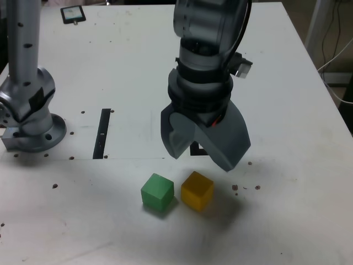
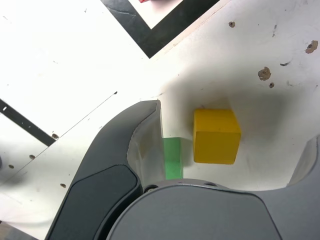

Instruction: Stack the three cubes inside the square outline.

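My gripper hangs open, its dark jaws spread wide just above the table. In the wrist view the yellow cube lies between the jaws of the gripper, touching neither. The green cube peeks out behind one finger. In the exterior view the green cube and yellow cube sit side by side near the front. The square outline shows one thick black corner, and a red sliver lies in its white centre. In the exterior view the gripper hides most of the outline.
A thin black strip lies on the exterior view's left, near the arm's grey base. A small dark device rests at the table's far edge. Cables hang past the table's edge on the exterior view's right.
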